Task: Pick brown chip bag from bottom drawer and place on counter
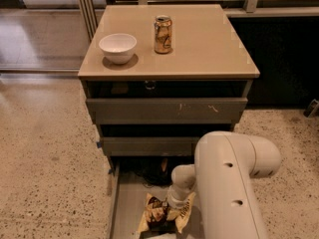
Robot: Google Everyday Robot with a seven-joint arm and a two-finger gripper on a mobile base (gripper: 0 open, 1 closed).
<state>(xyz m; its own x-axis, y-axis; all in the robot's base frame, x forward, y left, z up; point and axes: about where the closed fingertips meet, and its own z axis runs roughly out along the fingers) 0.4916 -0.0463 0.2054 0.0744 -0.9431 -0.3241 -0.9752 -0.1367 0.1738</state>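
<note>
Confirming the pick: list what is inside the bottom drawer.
The bottom drawer holds the brown chip bag, with the gripper down at it. The arm covers the drawer's right side, and its shadowed back cannot be made out.

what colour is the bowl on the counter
White bowl, camera view; gripper down at chip bag.

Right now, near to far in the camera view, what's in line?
Gripper at the brown chip bag in the bottom drawer → middle drawer front → top drawer front → counter → white bowl → can.
</note>
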